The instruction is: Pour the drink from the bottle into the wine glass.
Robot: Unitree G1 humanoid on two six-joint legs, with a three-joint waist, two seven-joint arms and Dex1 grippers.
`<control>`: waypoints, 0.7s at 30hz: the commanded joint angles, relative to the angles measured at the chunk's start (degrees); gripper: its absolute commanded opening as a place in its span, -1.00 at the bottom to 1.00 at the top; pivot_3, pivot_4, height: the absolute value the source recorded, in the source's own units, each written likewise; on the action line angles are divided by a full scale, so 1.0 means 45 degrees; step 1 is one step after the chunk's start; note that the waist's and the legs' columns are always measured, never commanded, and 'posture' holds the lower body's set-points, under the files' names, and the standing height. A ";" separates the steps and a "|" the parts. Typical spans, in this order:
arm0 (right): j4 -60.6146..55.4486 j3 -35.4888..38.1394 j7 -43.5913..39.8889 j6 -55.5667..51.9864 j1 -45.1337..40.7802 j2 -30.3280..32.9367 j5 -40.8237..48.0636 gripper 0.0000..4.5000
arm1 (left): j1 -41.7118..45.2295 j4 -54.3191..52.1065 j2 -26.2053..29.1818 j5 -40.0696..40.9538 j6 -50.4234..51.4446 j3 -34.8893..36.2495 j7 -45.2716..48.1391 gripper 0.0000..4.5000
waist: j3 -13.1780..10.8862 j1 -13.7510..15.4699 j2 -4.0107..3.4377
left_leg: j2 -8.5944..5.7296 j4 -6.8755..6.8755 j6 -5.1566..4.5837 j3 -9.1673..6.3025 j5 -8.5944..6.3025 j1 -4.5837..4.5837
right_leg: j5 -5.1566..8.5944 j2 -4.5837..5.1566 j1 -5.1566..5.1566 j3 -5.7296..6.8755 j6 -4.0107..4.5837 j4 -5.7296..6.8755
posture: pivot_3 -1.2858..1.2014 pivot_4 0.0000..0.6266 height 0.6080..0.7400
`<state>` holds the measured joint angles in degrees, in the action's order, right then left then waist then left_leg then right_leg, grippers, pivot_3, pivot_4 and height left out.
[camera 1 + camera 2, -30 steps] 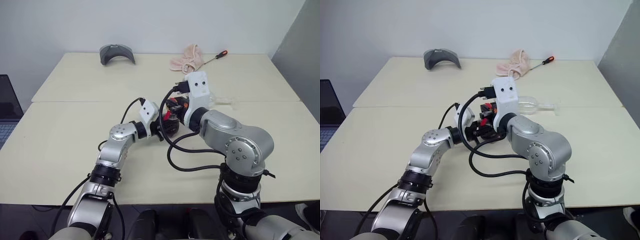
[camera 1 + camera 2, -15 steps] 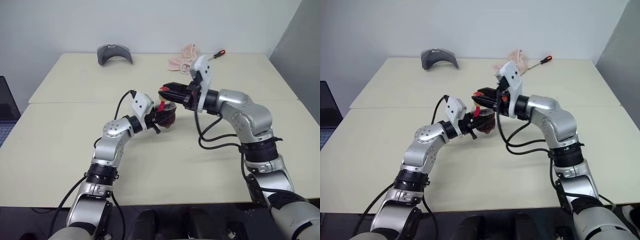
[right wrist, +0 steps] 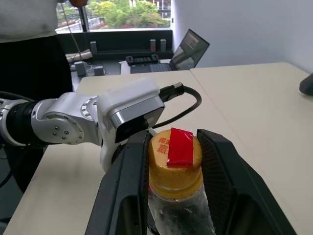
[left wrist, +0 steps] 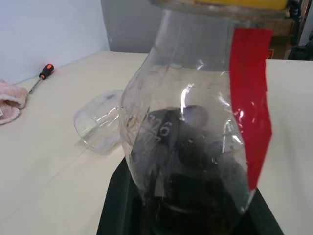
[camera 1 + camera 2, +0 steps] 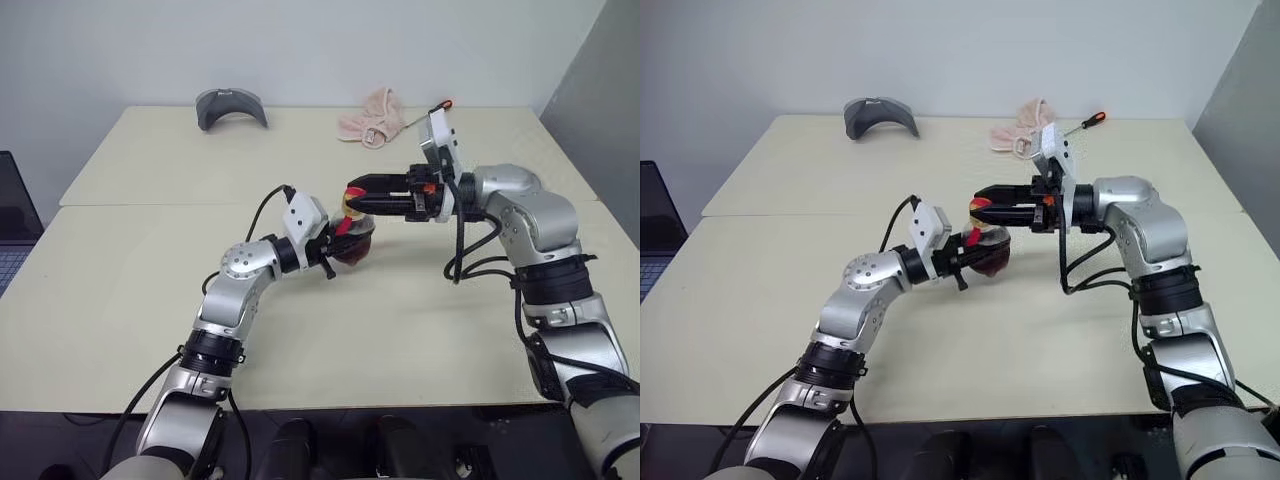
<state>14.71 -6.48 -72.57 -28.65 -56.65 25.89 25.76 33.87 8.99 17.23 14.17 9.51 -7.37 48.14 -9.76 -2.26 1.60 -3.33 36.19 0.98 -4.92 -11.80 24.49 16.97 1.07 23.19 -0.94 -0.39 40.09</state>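
My left gripper (image 5: pixel 343 246) is shut on the bulbous body of the clear bottle (image 5: pixel 356 243), holding it upright just above the table. The drink (image 4: pixel 195 166), dark and nearly black, fills the bottle's lower part. A red strip (image 4: pixel 252 98) runs down the neck. My right gripper (image 3: pixel 175 143) reaches in level from the right, and its black fingers (image 3: pixel 128 171) clamp the yellow cap (image 3: pixel 173 166) from both sides. The wine glass (image 4: pixel 100 122) lies on its side on the table behind the bottle; only its bowl shows.
At the table's far edge lie a grey curved object (image 5: pixel 232 103), a pink cloth (image 5: pixel 370 125) and a red-handled screwdriver (image 5: pixel 440 106). A laptop (image 5: pixel 15 215) sits off the table's left side. A person (image 3: pixel 34 29) stands at the table's front edge.
My right arm swung out to the right and its gripper turned to point level at the cap. The bottle and both grippers rose a little and shifted right.
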 commanded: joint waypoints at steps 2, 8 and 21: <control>0.0398 0.0692 -0.1087 0.0875 -0.1558 -0.0157 0.0640 -0.48 | -0.0079 0.0221 0.0153 -0.0033 0.0225 0.0213 -0.0122 -0.66 | -0.0003 0.0001 -0.0007 | 0.0000 0.0002 0.0001 -0.0001 0.0000 0.0000 | 0.0000 0.0000 0.0000 0.0000 0.0000 -0.0002 | 0.03 -0.52 1.00; 0.0570 0.1584 -0.1455 0.0099 -0.2359 -0.0524 0.1900 -0.48 | -0.0115 0.0186 0.0049 -0.0055 0.0246 0.0228 -0.0133 -0.66 | -0.0001 0.0104 -0.0004 | 0.0002 -0.0003 0.0005 -0.0015 0.0001 0.0001 | 0.0000 0.0000 0.0004 0.0007 0.0001 -0.0005 | 0.03 -0.52 1.00; -0.1564 0.4247 0.7514 -0.0512 0.2651 0.0654 -0.0846 -0.48 | -0.0357 0.0056 0.0006 0.0022 0.0211 0.0220 -0.0130 -0.66 | 0.0003 0.0299 0.0004 | -0.0014 0.0031 0.0009 -0.0008 0.0003 0.0034 | -0.0001 0.0019 0.0000 0.0005 0.0001 -0.0008 | 0.03 -0.52 1.00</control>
<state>11.82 8.78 -44.64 -30.16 -46.06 28.19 22.64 31.61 11.55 17.70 13.48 11.34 -6.76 47.11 -9.74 -0.92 1.62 -3.39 36.35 1.02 -4.91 -11.79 24.66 16.97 1.16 23.23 -0.95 -0.39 40.08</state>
